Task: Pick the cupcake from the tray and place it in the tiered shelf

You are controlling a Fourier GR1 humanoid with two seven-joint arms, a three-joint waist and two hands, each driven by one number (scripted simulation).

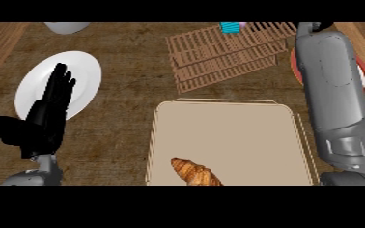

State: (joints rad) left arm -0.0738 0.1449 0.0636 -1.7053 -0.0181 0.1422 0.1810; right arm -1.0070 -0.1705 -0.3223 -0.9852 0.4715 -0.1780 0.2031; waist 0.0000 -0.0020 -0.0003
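I see a counter [121, 53] of dark brown wood with a mottled, matt grain. On it, the tiered shelf [224, 55] looks like slatted reddish wood. Just below the shelf, the tray [228, 135] is smooth, matt beige. Well to the left of the shelf, a white plate [82, 72] looks smooth and slightly glossy. My left hand [50, 111] over it is matt black.
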